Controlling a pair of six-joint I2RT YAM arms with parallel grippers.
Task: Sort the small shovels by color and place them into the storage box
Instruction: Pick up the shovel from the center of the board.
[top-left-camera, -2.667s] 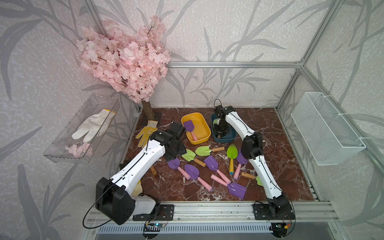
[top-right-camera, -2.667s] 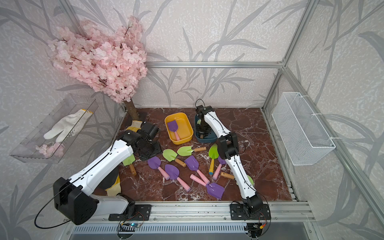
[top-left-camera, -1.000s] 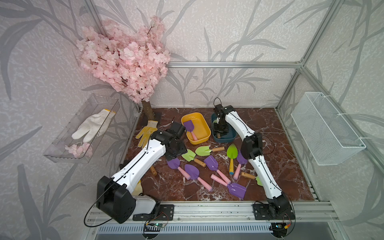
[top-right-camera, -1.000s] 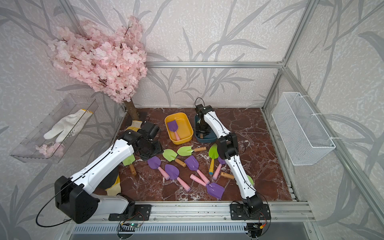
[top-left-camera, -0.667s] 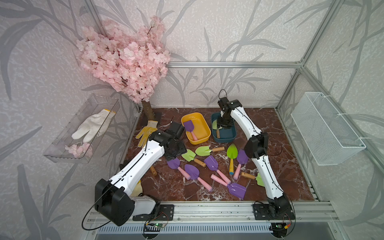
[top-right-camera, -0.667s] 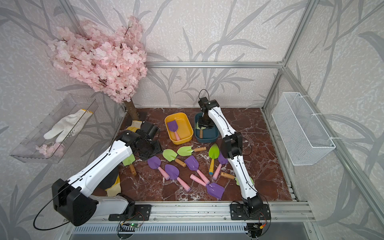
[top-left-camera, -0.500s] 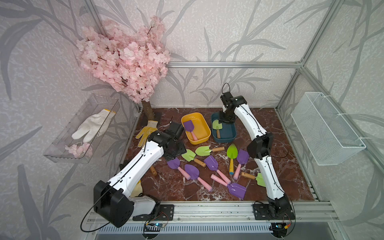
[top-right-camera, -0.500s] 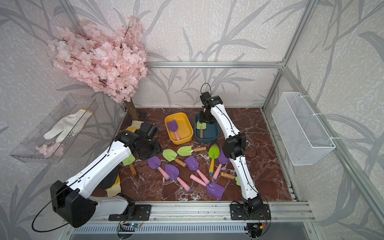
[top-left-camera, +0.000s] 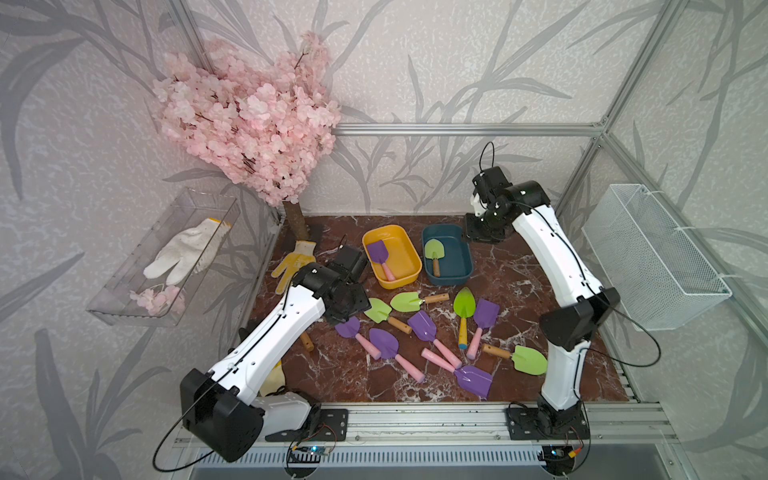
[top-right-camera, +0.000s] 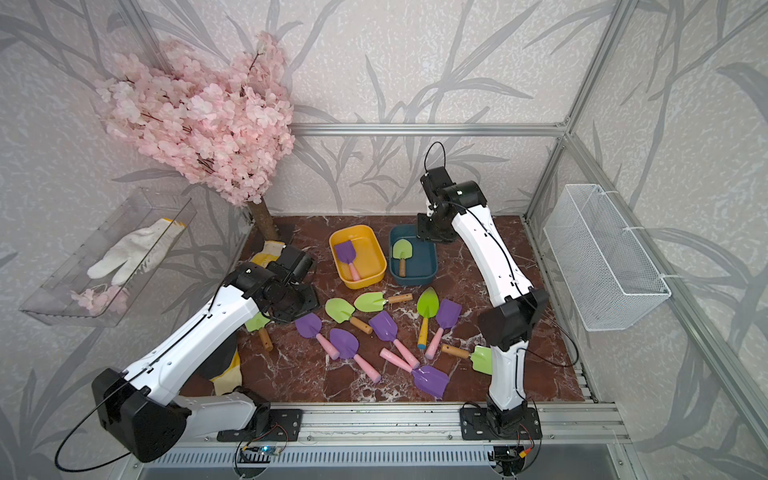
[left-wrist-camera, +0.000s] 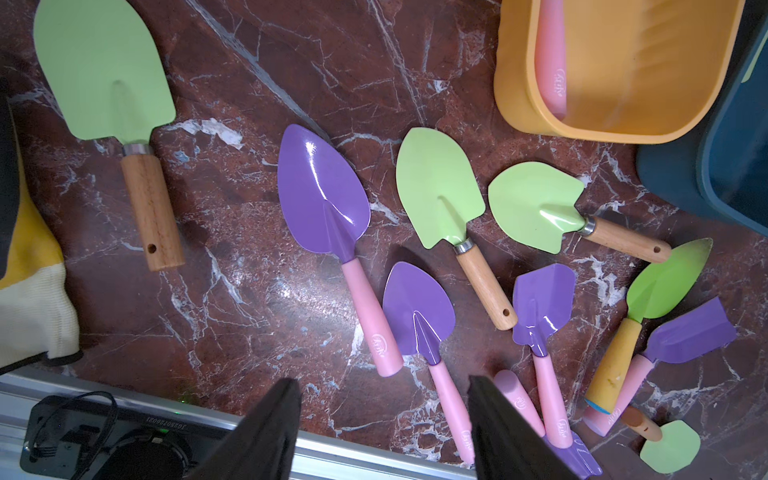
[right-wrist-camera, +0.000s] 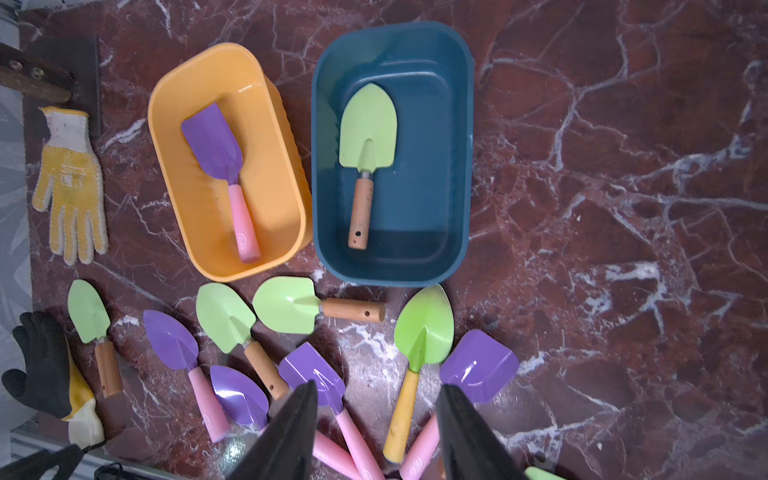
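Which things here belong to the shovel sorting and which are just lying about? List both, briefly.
Job: purple shovels, green shovels, yellow tub, teal tub.

Lying about: yellow glove, white glove in the clear tray, wire basket, blossom tree, black glove.

No wording can be read with certainty. A small white script logo is printed on the pink handle (left-wrist-camera: 376, 332) of a purple shovel (left-wrist-camera: 322, 195) lying on the marble. The same mark shows on the square-bladed purple shovel (right-wrist-camera: 212, 141) in the yellow-orange tub (right-wrist-camera: 187, 216). Its letters are too blurred to spell out. A line of pale characters on the black box (left-wrist-camera: 108, 440) by the rail is also illegible.
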